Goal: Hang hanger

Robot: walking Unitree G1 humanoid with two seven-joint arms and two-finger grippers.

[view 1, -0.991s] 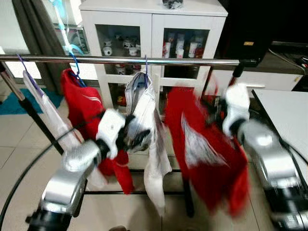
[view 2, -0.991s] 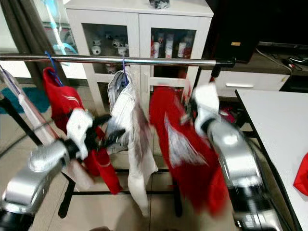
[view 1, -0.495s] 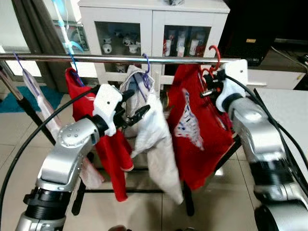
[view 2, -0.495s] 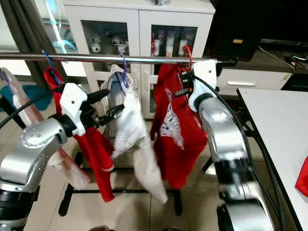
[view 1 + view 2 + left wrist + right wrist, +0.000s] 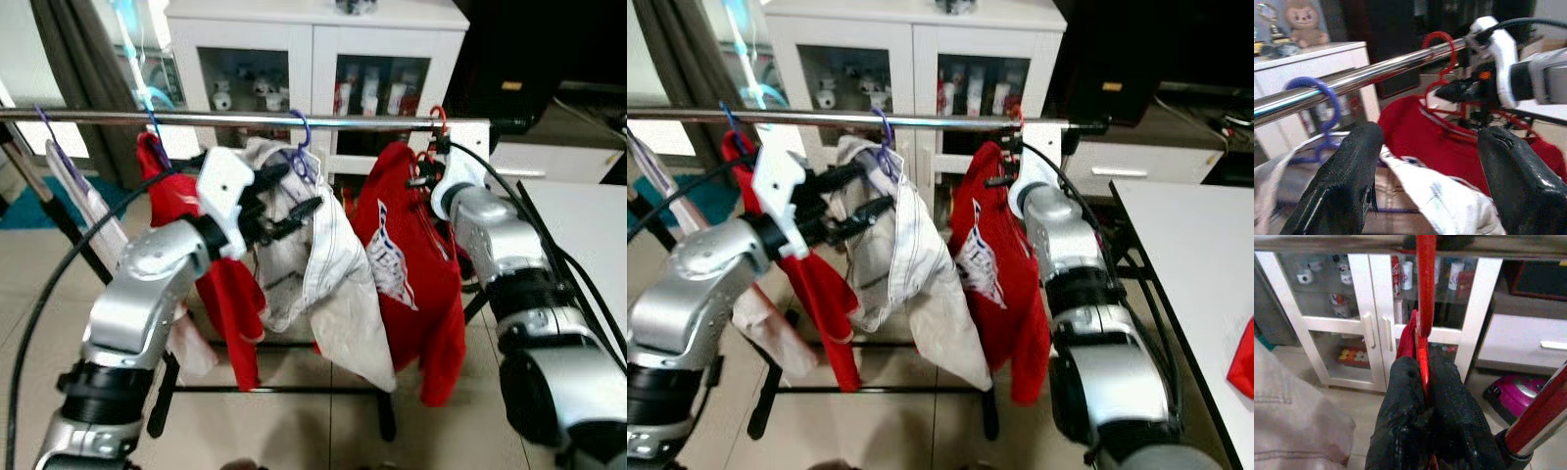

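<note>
The right gripper (image 5: 1422, 431) was clenched on the red hanger (image 5: 1425, 308), just under the chrome rail (image 5: 245, 118), with the hanger's hook (image 5: 1442, 41) looped over the rail near its right end. The left gripper (image 5: 1425, 161) stood spread wide, holding nothing, beside the white garment (image 5: 328, 284) on its purple hanger (image 5: 302, 132). The rack stood on a pale tiled floor (image 5: 39, 284) before a white glass-fronted cabinet (image 5: 313, 59), with a white table (image 5: 1195, 264) to the right. The hanger's stem ran upright to the rail; its shoulders lay hidden inside the hanging red shirt (image 5: 411, 274). The cabinet's contents included white cups.
</note>
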